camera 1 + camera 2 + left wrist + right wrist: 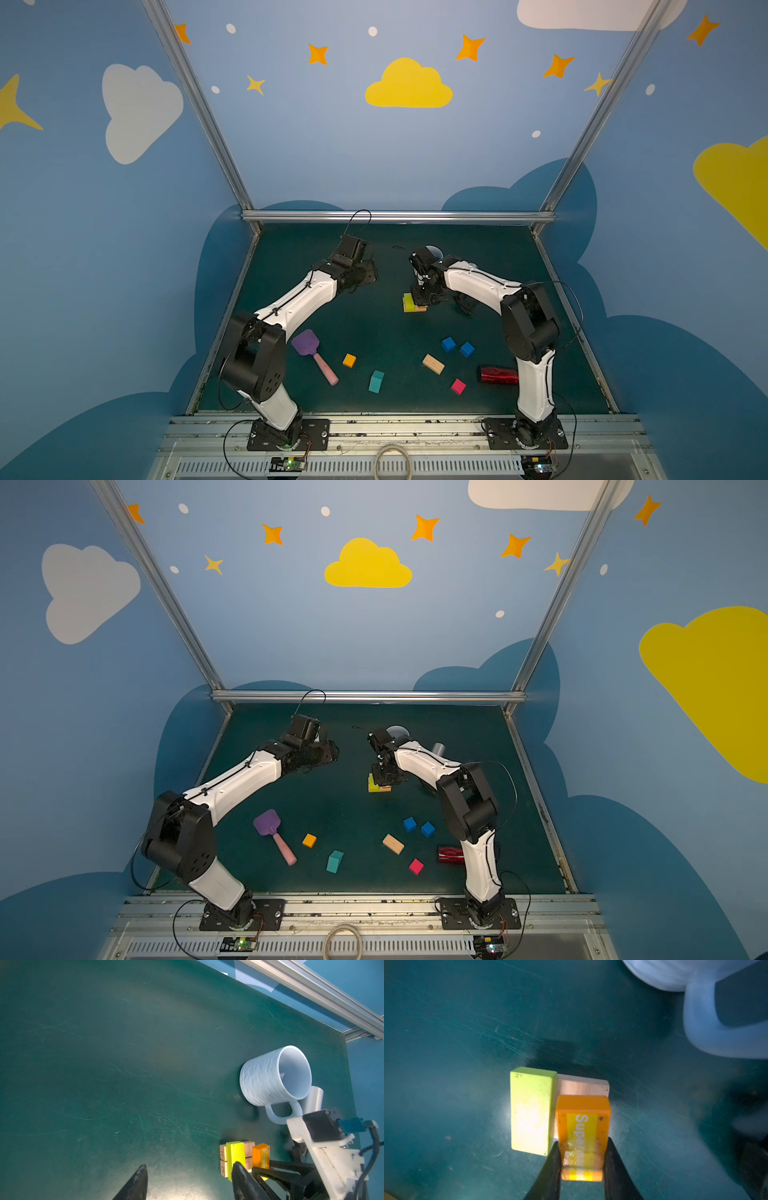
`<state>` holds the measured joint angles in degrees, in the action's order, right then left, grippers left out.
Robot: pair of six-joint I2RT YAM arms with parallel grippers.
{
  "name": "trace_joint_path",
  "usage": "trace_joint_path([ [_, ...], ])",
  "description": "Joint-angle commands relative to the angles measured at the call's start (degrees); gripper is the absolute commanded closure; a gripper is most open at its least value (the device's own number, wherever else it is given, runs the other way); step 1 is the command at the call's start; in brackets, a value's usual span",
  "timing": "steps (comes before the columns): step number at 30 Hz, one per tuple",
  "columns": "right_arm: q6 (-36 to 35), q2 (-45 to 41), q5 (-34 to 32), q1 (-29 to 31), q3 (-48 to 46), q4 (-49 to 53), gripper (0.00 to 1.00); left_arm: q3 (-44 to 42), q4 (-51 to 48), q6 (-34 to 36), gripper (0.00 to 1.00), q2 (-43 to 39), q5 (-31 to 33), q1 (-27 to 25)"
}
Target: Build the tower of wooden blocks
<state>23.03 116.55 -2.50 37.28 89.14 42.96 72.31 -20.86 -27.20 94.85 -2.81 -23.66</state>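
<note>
The tower is two tan bars side by side with a yellow-green bar laid across them. My right gripper is shut on an orange bar printed "Super…". It holds this bar over the tan bars, right beside the yellow-green one; whether it rests on them I cannot tell. My left gripper hovers open and empty, left of the tower. Loose on the mat lie an orange cube, a teal piece, a tan bar, two blue cubes and a pink cube.
A white mug stands upright just behind the tower, with a grey cylinder beyond it. A purple spatula with a pink handle lies front left. A red can lies by the right arm's base.
</note>
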Motion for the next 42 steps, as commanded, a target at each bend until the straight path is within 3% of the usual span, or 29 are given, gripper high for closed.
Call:
trace_joint_path([
  [1,-0.5,1.0,0.8,-0.5,2.0,0.5,0.84,1.3,-1.4,0.6,0.36,0.7,-0.4,0.4],
  [42,0.8,3.6,2.6,-1.2,3.9,1.3,0.67,2.7,-3.1,0.9,0.37,2.1,-1.1,0.7],
])
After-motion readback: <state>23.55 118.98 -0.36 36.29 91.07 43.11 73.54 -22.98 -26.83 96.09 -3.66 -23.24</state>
